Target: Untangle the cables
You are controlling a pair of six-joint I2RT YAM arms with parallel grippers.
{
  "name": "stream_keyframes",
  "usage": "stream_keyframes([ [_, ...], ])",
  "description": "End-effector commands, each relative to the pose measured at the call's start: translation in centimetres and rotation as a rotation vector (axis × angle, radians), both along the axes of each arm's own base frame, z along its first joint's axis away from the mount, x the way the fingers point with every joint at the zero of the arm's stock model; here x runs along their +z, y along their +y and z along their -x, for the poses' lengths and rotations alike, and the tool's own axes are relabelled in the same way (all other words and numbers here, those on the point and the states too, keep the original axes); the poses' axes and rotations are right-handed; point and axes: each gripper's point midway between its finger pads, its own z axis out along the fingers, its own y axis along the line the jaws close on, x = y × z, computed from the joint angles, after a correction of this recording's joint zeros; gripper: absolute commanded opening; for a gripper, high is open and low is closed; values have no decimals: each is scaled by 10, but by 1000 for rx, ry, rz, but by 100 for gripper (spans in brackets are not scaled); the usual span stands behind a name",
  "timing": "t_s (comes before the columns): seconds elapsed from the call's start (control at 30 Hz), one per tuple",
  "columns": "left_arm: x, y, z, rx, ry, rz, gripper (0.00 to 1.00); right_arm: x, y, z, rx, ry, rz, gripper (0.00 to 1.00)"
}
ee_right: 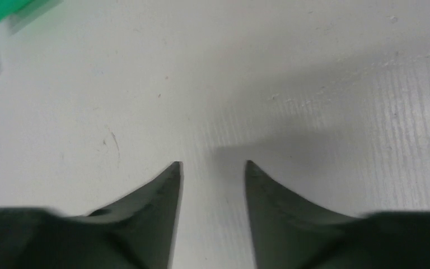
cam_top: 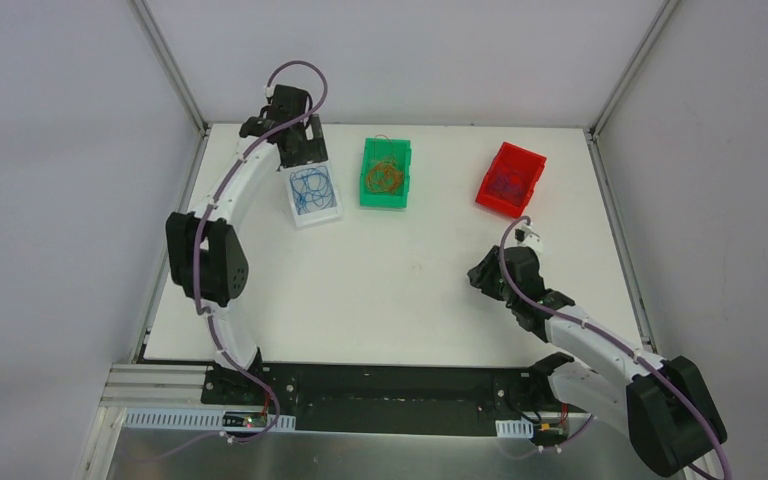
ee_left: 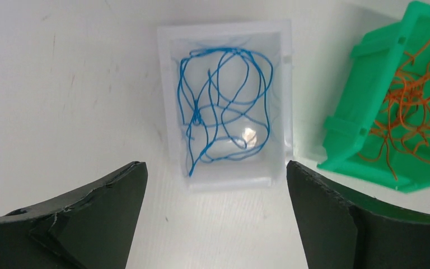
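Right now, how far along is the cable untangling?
Looks done: blue wires sit in the white bin, orange wires in the green bin, purple wires in the red bin. In hand: nothing; the left hand is open by the white bin, the right hand open over the table. Remaining: each bunch may need unlooping.

White arm links (cam_top: 228, 188), bulky black joints (cam_top: 210, 262), thin lilac hoses (cam_top: 300, 64).

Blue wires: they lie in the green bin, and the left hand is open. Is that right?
Not quite. The blue wires lie in the white bin, not the green bin, which holds orange wires. The left wrist view shows this plainly. The left hand is indeed open.
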Motion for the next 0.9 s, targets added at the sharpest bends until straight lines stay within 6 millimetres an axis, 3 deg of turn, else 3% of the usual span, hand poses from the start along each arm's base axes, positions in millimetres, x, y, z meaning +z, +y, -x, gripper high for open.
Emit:
stream_keyframes([
  [0.0,23,-5,38,-5,-67,106,99,36,5,-17,-4,-111,-40,72],
  [0.07,29,-9,54,-20,-118,160,99,39,1,-18,-20,-137,-36,92],
  [0.13,41,-8,74,-17,-168,197,99,46,-1,-18,-26,-164,-37,99],
  [0.3,37,-1,116,20,-231,262,99,72,-2,-18,-2,-210,-31,99],
  [0.4,23,11,141,31,-301,252,99,94,-17,-20,-43,-265,21,99],
  [0.47,12,17,154,-9,-374,216,99,114,-18,-25,-23,-389,29,99],
  [0.53,-4,21,163,-58,-465,178,99,122,-22,-30,7,-545,77,99],
  [0.6,-13,30,171,-52,-566,150,99,128,-29,-32,27,-671,160,99],
  [0.7,-25,57,182,43,-642,73,99,132,-46,-38,-17,-694,273,99],
  [0.8,-40,80,190,124,-633,-25,99,123,-57,-45,-37,-658,336,99],
  [0.87,-46,83,191,104,-640,-73,99,113,-74,-53,-99,-648,367,99],
])
